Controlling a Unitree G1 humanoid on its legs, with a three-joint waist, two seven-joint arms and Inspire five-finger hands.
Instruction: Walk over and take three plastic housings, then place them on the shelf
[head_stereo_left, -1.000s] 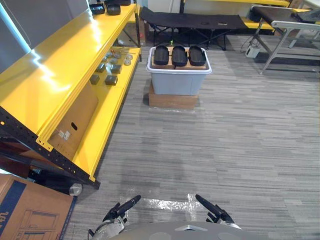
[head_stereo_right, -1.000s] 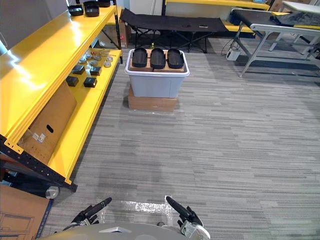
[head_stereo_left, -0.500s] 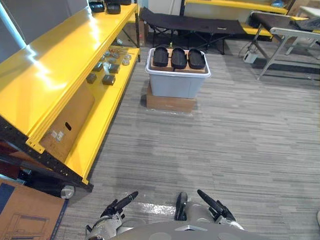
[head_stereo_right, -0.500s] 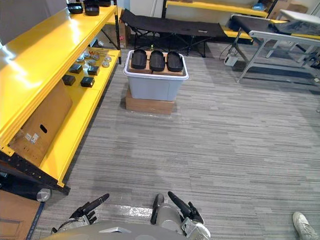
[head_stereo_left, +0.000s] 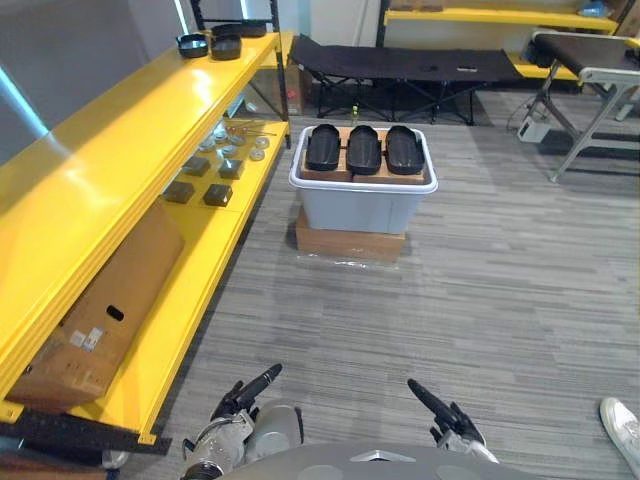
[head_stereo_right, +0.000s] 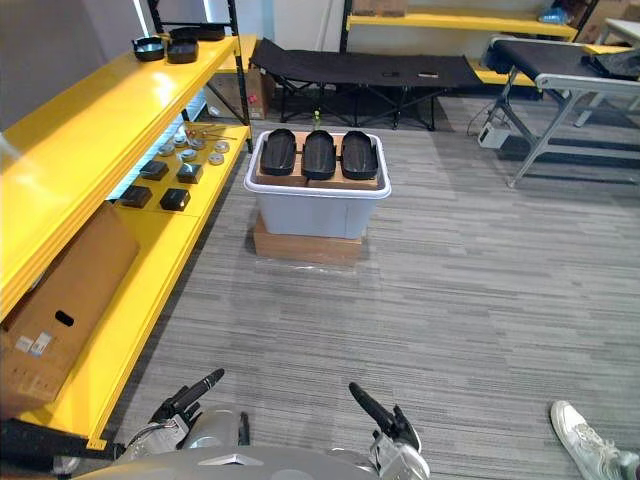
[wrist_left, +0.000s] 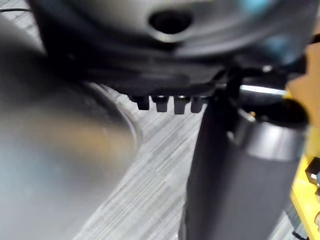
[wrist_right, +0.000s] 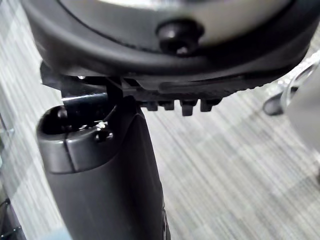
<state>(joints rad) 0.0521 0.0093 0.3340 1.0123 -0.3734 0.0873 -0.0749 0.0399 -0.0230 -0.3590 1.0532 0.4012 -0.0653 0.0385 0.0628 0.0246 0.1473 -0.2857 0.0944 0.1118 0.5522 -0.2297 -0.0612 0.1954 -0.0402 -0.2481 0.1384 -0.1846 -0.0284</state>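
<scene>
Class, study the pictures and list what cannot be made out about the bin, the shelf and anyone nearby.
- Inside of the bin: hidden in both eye views by the three housings and the brown board beneath them.
- The small parts on the lower shelf: too small to identify.
- A person: cut off by the lower right edge beyond a white shoe.
- Left wrist view: blurred, so the floor past the left robot hand is unclear.

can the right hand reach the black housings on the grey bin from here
Probably not yet: the right hand hangs near the robot, the housings sit on the bin far ahead. Only bare floor lies between.
</scene>
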